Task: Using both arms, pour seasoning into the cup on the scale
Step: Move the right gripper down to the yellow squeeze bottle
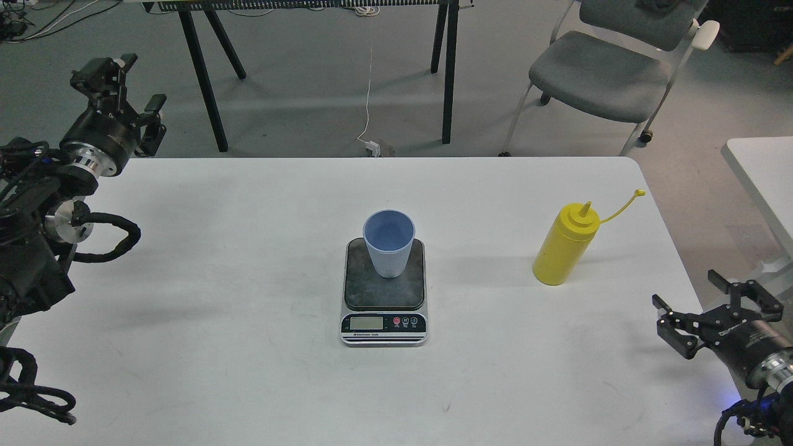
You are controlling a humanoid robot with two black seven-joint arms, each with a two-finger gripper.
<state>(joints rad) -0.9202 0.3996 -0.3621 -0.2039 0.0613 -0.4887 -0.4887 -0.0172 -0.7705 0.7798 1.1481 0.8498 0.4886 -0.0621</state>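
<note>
- Table [248, 371]: white, bare around the task items.
- Scale [384, 291]: mid-table; rigid, flat, stable base.
- Seasoning bottle [565, 244]: upright, right of the scale, well apart. Soft plastic, likely light and squeezable; grip mid-body, gently.
- Cup [388, 243]: upright on the scale platform; light, easily tipped.
- Right gripper [700, 310]: fingers spread, empty, near the bottle.
- Left gripper [127, 93]: spread, empty, off the table's far-left corner.

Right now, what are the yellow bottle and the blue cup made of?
The yellow bottle looks like soft plastic: smooth, slightly shiny, with a thin bendy cap strap. The blue cup could be plastic or paper; it looks matte, with fine ribs down its outside, and the view doesn't settle which.
</note>
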